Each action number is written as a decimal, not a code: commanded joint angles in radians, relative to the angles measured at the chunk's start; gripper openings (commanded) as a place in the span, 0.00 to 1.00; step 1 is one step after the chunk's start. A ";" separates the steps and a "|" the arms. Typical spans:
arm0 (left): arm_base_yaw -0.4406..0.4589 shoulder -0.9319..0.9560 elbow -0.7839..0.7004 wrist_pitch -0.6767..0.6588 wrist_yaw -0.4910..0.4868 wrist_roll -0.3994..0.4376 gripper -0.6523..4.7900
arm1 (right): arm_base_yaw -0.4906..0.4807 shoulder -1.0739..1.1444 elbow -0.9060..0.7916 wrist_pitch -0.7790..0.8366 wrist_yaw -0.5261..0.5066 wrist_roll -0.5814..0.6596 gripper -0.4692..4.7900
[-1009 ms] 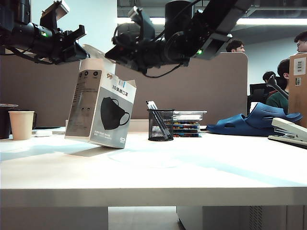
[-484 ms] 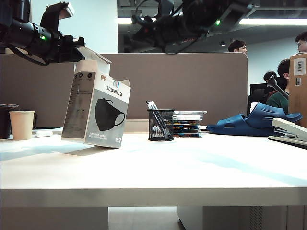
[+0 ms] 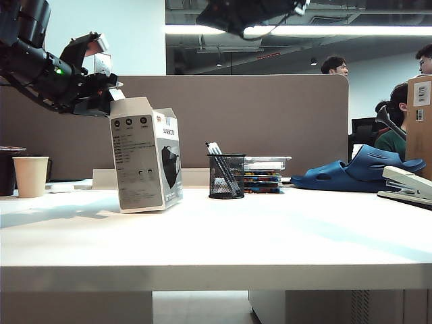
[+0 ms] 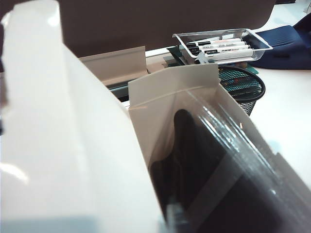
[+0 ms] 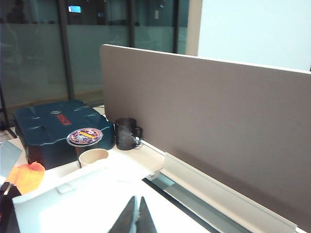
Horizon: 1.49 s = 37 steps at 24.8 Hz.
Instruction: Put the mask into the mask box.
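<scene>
The mask point(image 4: 214, 174) sits inside the mask box point(image 3: 145, 155), upright near the table's point(image 3: 270, 236) left edge. The left gripper point(image 3: 101, 88), seemingly parted, hovers at its top flap; the right gripper point(image 5: 136, 213), pinched together and empty, hangs high above.

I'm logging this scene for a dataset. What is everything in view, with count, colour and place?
mask box: one, grey-white, upright on the table's left, top open.
mask: one, black in a clear wrapper, inside the box.
pen cup: one, black mesh, mid-table.
marker tray: one, clear, behind the cup.
clogs: two, dark blue, right.
stapler: one, grey, far right.
paper cup: one, cream, far left.
mug: one, black, by the partition.
tool case: one, dark blue, beside the mug.
left gripper: at the box's top flap.
right gripper: shut, raised high above the table.
</scene>
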 commanded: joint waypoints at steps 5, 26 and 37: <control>-0.002 -0.002 -0.003 -0.032 0.001 0.007 0.97 | -0.006 -0.040 0.006 -0.049 0.015 -0.003 0.08; -0.002 -0.098 -0.003 -0.029 0.061 0.007 1.00 | -0.006 -0.065 0.006 -0.069 0.015 -0.003 0.08; -0.002 -0.107 0.000 0.047 0.061 0.007 1.00 | -0.006 -0.065 0.006 -0.158 -0.007 -0.003 0.08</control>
